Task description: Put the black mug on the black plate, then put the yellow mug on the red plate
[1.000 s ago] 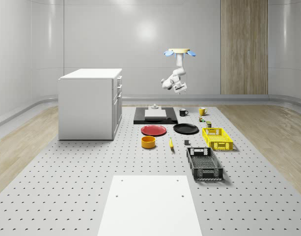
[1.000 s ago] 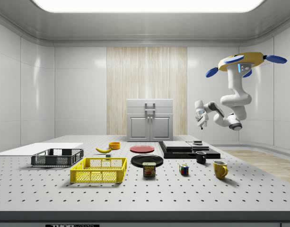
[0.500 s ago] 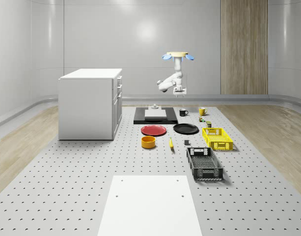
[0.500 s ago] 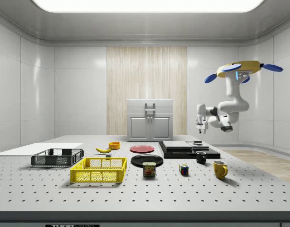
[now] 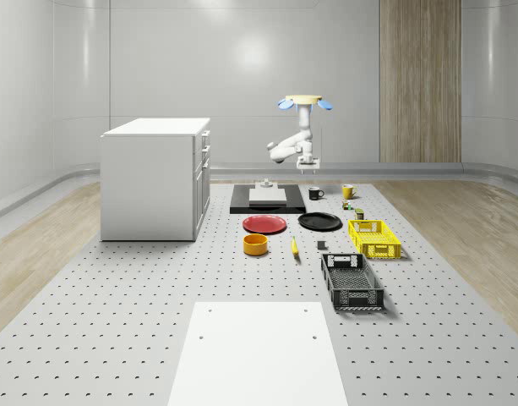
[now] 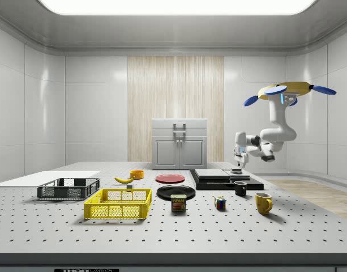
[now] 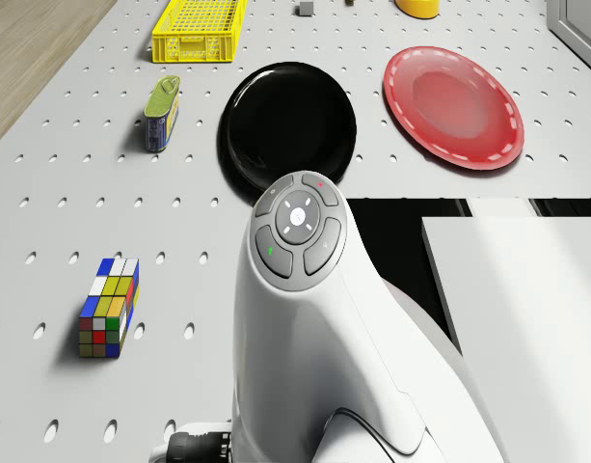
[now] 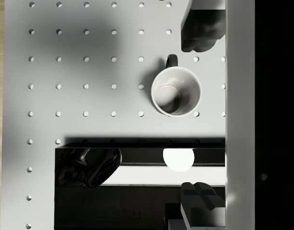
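Observation:
The black mug [image 5: 315, 193] [image 6: 240, 188] stands on the table beside a black slab [image 5: 240, 205]. From above in the wrist view the black mug [image 8: 176, 91] shows a pale inside and a dark handle. The drone [image 5: 301, 101] [image 6: 286, 90] hovers over the table's far end. Its arm [image 7: 314, 318] hangs down, and my gripper [image 5: 308, 169] [image 6: 239, 167] [image 8: 200, 112] is open above the mug, pointing down, fingers [image 8: 202, 28] apart. The yellow mug [image 5: 348, 191] [image 6: 263, 203] stands close by. The black plate [image 5: 319, 222] [image 7: 290, 121] and red plate [image 5: 265, 224] [image 7: 454, 106] lie side by side, bare.
A white block [image 5: 267, 194] sits on the black slab. A Rubik's cube [image 7: 109, 307], a tin [image 7: 162, 114], a yellow crate [image 5: 374, 238] and a black crate [image 5: 351, 281] lie nearby. An orange bowl [image 5: 255, 244], a banana [image 5: 294, 247] and a white cabinet [image 5: 155, 178] stand toward the whole-scene view's left.
The drone has dropped lower and shifted toward the whole-scene view's left. The arm has swung so that the gripper points straight down, closer above the black mug.

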`<state>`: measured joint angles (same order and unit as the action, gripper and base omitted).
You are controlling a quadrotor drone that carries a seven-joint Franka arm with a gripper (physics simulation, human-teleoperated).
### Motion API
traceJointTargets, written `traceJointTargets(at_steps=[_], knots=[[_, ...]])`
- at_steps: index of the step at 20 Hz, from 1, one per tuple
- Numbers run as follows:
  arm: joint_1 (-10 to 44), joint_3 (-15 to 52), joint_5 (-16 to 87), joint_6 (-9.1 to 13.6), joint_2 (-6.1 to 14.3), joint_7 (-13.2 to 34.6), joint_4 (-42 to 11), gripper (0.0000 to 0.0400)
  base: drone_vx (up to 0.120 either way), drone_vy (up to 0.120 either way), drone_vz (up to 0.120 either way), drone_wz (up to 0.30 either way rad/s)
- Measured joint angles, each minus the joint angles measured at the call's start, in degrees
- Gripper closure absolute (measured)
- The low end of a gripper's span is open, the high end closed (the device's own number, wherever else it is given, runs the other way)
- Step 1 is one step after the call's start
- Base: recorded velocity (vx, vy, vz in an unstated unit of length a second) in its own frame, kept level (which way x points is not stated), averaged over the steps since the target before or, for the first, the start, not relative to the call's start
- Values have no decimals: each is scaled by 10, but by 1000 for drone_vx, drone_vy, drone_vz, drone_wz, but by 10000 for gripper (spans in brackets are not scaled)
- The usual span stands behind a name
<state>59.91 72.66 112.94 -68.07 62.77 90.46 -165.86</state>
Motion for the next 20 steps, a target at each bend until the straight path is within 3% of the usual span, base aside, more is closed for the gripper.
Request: traceJointTargets(at_steps=[2,7,20], knots=[[4,3,-3,-5,6,3,0,0,0,0,-120,0],[11,9,-10,-17,22,9,1,0,112,0,-120,0],[24,21,-30,-50,59,22,4,0,0,12,-120,0]])
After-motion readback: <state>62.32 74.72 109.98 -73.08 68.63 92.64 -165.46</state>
